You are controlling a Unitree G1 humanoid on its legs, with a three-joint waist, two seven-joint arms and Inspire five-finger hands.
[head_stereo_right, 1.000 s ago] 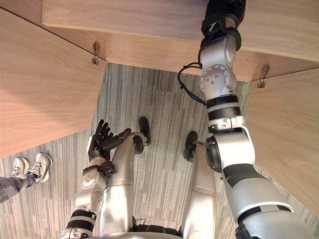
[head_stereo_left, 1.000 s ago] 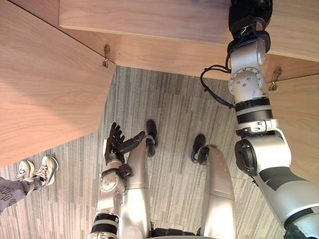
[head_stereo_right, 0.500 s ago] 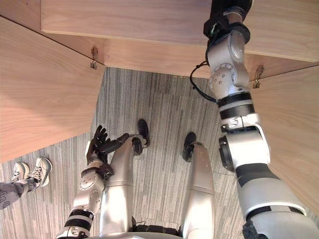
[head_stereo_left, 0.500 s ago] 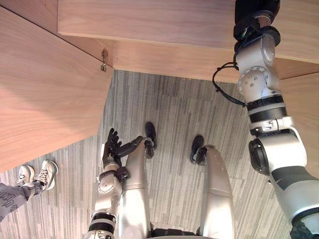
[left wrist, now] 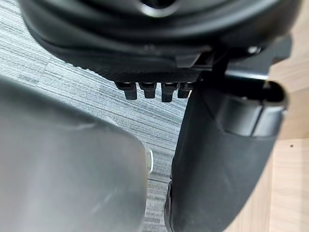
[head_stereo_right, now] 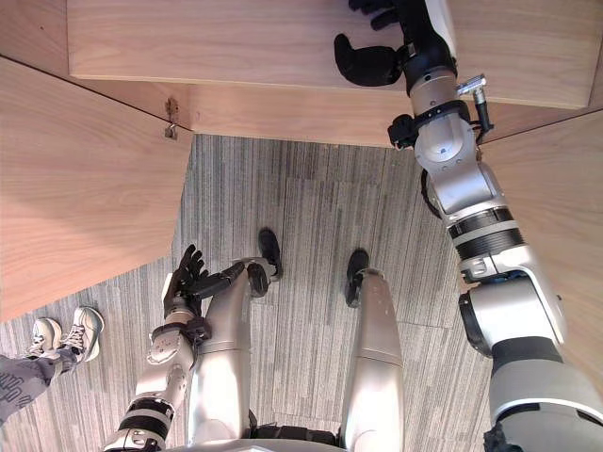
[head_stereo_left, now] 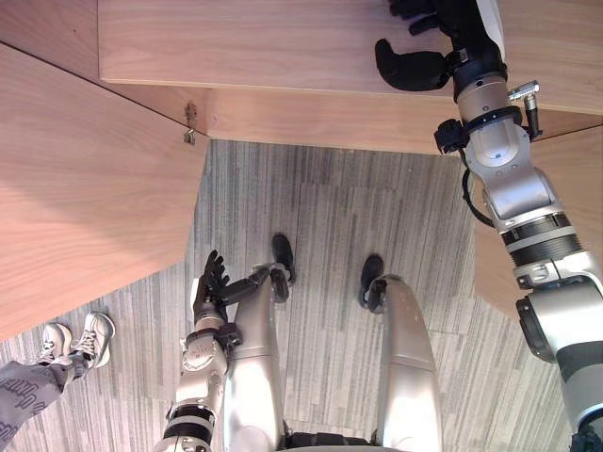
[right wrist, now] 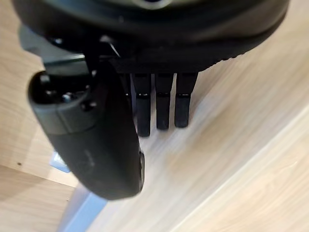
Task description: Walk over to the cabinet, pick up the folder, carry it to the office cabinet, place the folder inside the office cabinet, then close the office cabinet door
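right hand [head_stereo_left: 448, 47] is drawn back nearer over cabinet shelf [head_stereo_left: 264, 47], fingers straight, nothing held | left hand [head_stereo_left: 212, 287] is hung slack | door [head_stereo_left: 85, 188] closing is judged next

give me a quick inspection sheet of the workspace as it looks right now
surface: light wooden cabinet shelf, with the right hand over it
job's things: pale blue edge past the right hand, possibly the folder, cannot tell; left cabinet door and right cabinet door both stand open
clutter: nothing seen
hands: right hand open, fingers straight above the shelf; left hand open, low by the leg, holding nothing
cables: a black cable loops off the right arm
surroundings: grey striped carpet; a person's shoes on the carpet at the left
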